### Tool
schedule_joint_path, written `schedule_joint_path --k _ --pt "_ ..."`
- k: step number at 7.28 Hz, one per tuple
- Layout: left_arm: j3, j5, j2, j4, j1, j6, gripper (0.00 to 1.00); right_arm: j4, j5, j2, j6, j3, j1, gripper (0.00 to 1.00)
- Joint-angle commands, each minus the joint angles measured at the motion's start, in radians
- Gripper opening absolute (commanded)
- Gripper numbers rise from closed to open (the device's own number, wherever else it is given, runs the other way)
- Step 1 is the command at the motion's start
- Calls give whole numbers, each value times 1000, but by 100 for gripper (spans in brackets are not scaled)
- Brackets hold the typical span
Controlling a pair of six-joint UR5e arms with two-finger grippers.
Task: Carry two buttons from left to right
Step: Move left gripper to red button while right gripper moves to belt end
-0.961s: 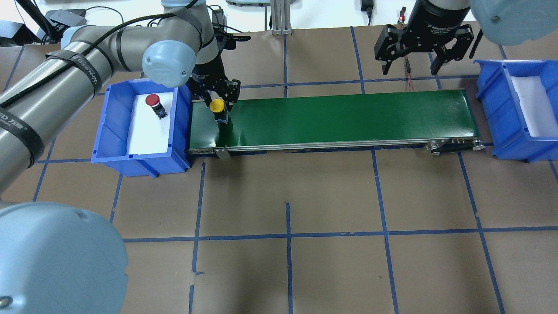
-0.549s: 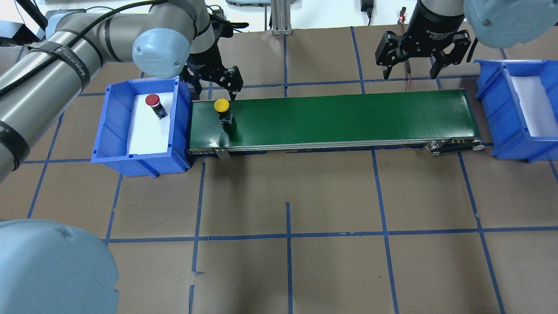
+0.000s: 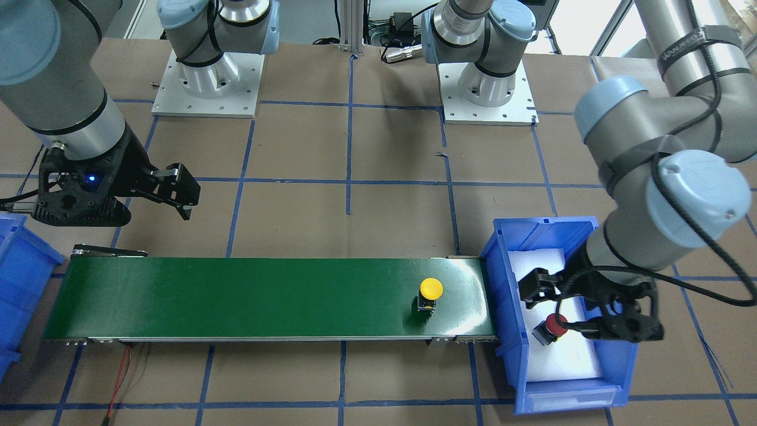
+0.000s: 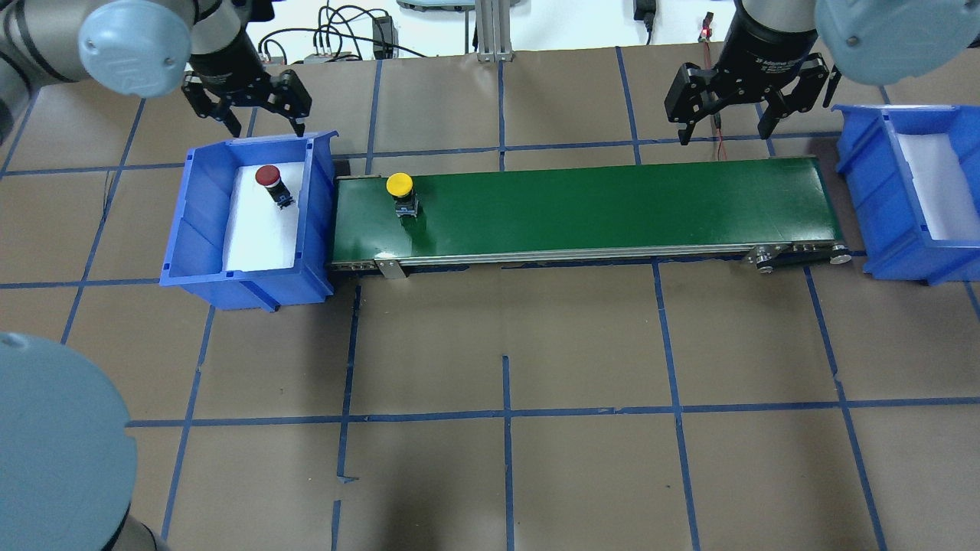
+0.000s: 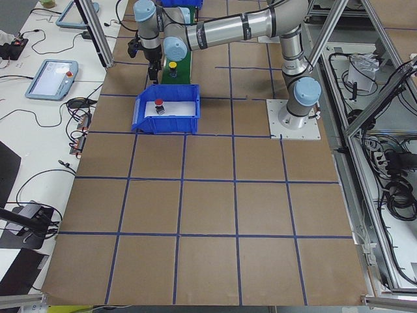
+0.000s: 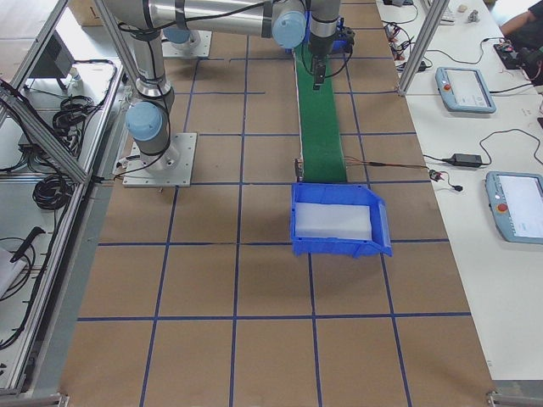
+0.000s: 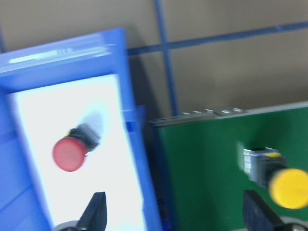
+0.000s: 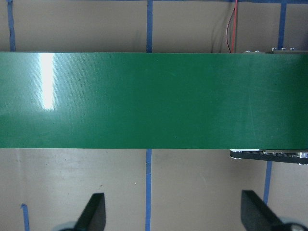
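The yellow button stands upright on the left end of the green conveyor belt; it also shows in the front view and the left wrist view. The red button stands upright on white foam inside the left blue bin, also seen from the left wrist. My left gripper is open and empty, raised over the bin's far rim. My right gripper is open and empty, hovering behind the belt's right end.
A second blue bin with white foam stands beyond the belt's right end, with no buttons in it. A red wire runs down behind the belt near the right gripper. Brown paper with blue tape lines covers the table.
My left gripper let go of the yellow button on the belt, then rose and swung left to the bin's far rim. The yellow button shifted slightly right. The right gripper barely moved.
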Motion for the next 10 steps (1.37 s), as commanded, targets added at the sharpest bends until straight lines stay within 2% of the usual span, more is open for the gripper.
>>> schedule_joint_path --k 1,5,6,7,9,10 --pt "-39 6 -29 112 65 -57 100 -3 -72 10 -219 0 -9 100" --pt "-97 -3 -60 141 58 -383 100 -29 -86 19 -382 2 -67 100" --pt "-122 -3 -77 176 59 -386 100 -36 -84 22 -501 14 -116 100" --pt "-125 -6 -97 241 56 -386 100 -67 -83 41 -698 25 -165 100" --pt "-134 -15 -118 235 47 -421 100 -163 -66 78 -1114 72 -263 99" --pt "-139 -27 -120 238 61 -425 94 -291 -57 84 -1247 109 -276 99"
